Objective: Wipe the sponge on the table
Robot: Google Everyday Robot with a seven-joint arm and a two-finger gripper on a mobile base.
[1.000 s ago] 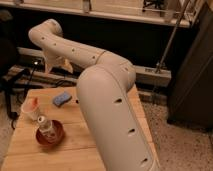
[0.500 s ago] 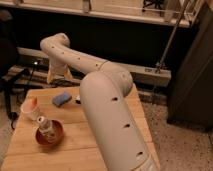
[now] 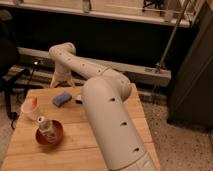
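Right, I see the claw [image 3: 62, 84], prongs apart, poised just above and beyond the small blue rectangular soft sponge [image 3: 62, 99], which lies diagonally on the light wooden butcher-block bench [image 3: 75, 142].

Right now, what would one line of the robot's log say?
small blue rectangular sponge: lying on light wooden table, unheld | gripper: just beyond sponge, above table

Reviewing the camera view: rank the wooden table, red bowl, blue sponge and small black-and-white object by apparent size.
1. light wooden butcher-block table
2. round red bowl, nearer the camera
3. blue rectangular sponge
4. small flat black-and-white object
The claw hovers just behind the sponge.
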